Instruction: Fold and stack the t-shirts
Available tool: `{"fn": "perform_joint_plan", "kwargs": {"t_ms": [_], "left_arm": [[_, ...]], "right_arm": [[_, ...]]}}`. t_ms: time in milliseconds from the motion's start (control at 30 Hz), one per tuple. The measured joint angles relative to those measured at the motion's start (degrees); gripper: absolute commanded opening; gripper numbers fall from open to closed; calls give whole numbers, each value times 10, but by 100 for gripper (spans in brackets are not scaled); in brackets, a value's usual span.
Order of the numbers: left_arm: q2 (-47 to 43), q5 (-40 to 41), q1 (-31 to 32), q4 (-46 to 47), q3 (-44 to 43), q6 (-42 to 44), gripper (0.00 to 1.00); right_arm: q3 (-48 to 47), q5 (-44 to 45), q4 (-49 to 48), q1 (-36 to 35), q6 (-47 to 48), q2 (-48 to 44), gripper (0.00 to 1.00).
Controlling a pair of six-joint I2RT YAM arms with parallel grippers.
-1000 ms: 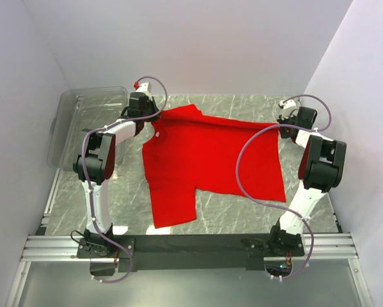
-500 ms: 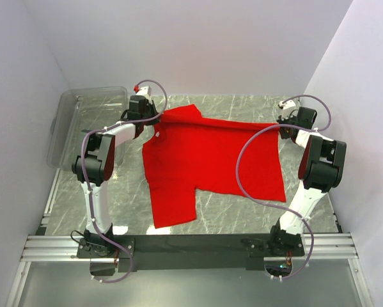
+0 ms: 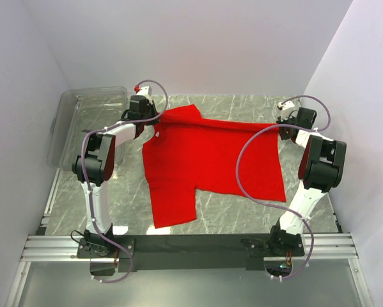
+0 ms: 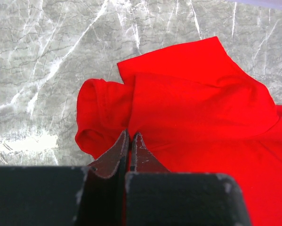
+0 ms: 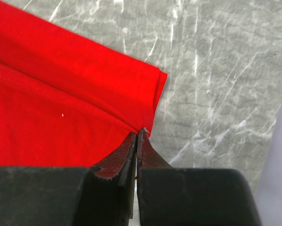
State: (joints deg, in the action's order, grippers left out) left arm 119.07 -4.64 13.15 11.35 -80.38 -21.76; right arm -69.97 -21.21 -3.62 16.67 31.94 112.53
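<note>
A bright red t-shirt [image 3: 210,160] lies spread flat on the marble table, neck to the left, with a small white label [image 3: 158,135] showing. One sleeve points toward the near edge. My left gripper [image 3: 155,119] is at the shirt's far left shoulder. In the left wrist view it [image 4: 130,135] is shut on a fold of the t-shirt [image 4: 197,103] beside the bunched sleeve. My right gripper [image 3: 282,125] is at the far right corner. In the right wrist view it [image 5: 140,133] is shut on the hem corner of the t-shirt [image 5: 60,103].
A clear plastic bin [image 3: 82,121] stands at the back left, just beyond the left arm. White walls close in the back and both sides. A metal rail [image 3: 191,246] carrying the arm bases runs along the near edge.
</note>
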Motion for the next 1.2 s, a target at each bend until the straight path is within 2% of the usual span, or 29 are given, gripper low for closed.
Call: {"fn": "perform_joint_plan", "kwargs": {"t_ms": [200,267,300,333,400,433,467,500,533,600,633,733,833,1033,1200], "left_arm": [[0,0,0,0,-1,1,1],[0,1,0,0,-3,1,5],[0,1,0,0,-3,1,14],[0,1,0,0,-3,2,21],[-1,4,0,-3,-3,4,34],[-3,6,0,-7,-3,4,41],[-6,9,0,-14,-3,5,44],[-13,10,0,-22,-2,7,49],[-22,12,0,-23,4,8,59],[-53,14,-2,-22,26,13,67],[-72,15,-3,-22,37,13,74],[-112,13,-6,-13,44,11,86],[-114,3,-8,-19,8,0,95],[3,-44,-10,-67,-179,-47,91],[121,-80,-11,-130,-298,-92,87]], "right_arm": [[0,-8,15,0,12,0,9],[0,-9,19,0,15,0,23],[0,-9,22,0,16,0,29],[0,-10,24,0,17,0,43],[0,-12,29,1,19,-1,55],[0,-16,33,2,21,-3,64],[0,-22,40,4,23,-7,66],[0,-28,46,6,27,-11,67],[0,-41,56,10,29,-18,68],[-3,-66,80,19,37,-38,68],[-5,-82,94,23,41,-48,69],[-18,-127,134,32,57,-75,69],[-33,-167,177,35,71,-90,69],[-35,-229,249,33,75,-94,69],[12,-252,261,33,66,-120,69]]}}
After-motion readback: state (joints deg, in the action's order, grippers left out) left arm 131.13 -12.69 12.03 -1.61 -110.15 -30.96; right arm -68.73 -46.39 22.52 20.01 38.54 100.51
